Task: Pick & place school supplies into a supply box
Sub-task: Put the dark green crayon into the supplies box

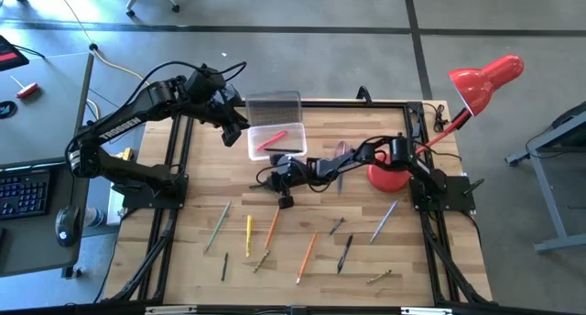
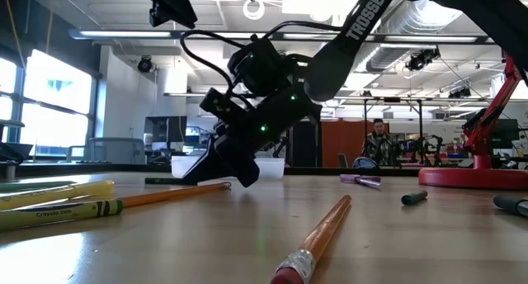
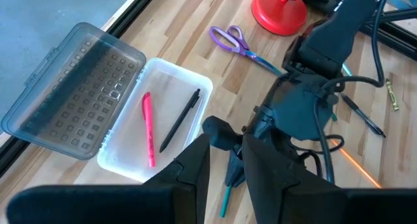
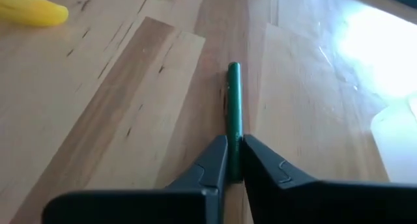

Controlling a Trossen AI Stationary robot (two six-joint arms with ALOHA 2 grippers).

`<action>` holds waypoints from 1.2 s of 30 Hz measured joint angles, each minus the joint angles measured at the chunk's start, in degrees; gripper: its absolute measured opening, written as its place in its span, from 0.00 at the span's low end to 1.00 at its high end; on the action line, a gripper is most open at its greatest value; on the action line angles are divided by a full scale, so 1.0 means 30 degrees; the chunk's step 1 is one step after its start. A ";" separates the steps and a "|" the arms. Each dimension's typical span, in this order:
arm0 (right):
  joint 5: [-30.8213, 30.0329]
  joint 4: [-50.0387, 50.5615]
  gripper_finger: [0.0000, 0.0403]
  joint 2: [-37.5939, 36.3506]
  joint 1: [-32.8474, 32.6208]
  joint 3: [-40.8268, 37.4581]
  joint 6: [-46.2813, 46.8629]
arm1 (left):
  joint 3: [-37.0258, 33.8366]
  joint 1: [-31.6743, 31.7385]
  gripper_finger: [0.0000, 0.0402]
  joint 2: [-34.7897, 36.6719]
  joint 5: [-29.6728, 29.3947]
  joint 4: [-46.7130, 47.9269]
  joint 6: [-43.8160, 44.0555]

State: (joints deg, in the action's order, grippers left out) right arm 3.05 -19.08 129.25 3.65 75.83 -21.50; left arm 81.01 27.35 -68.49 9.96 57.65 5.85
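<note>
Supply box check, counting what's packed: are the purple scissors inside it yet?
No, the scissors lie on the table outside the supply box, near the red lamp base.

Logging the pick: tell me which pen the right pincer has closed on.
The green pen. It sits between the right pincer's fingers beside the box, while the black pen and pink marker lie inside the box.

Overall light: bright, even, from overhead.
Glare: white patch on the table (image 4: pixel 365 35) in the right wrist view; ceiling lamps (image 2: pixel 254 5) blown out in the low view.
Backlight: right arm (image 2: pixel 264 111) dark against the lit room.
Shadows: soft, short, under the arms.
Focus: nearest pencil (image 2: pixel 318 234) soft; wrist fingers blurred.
</note>
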 joint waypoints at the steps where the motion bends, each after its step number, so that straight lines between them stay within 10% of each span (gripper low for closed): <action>1: -0.0278 0.0122 0.05 0.0000 -0.0041 0.0000 0.0000 | 0.0000 -0.0003 0.30 0.0000 0.0000 0.0000 0.0000; 11: -0.0684 0.0692 0.04 -0.0688 -0.0909 -0.0095 0.1630 | 0.0000 -0.0001 0.30 0.0000 -0.0008 0.0000 0.0000; 25: -0.9545 0.4538 0.04 -0.4540 0.0081 -0.0044 -0.2490 | 0.0015 -0.0006 0.30 0.0000 -0.0080 0.0359 0.0138; 36: -0.4337 0.7703 0.01 -0.4510 0.3146 -0.0407 -0.0492 | 0.0015 -0.0007 0.30 0.0000 -0.0219 0.0332 0.0134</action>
State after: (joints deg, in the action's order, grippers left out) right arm -9.96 4.03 115.72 13.09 74.61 -22.97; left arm 81.06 27.33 -68.49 9.30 58.64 6.25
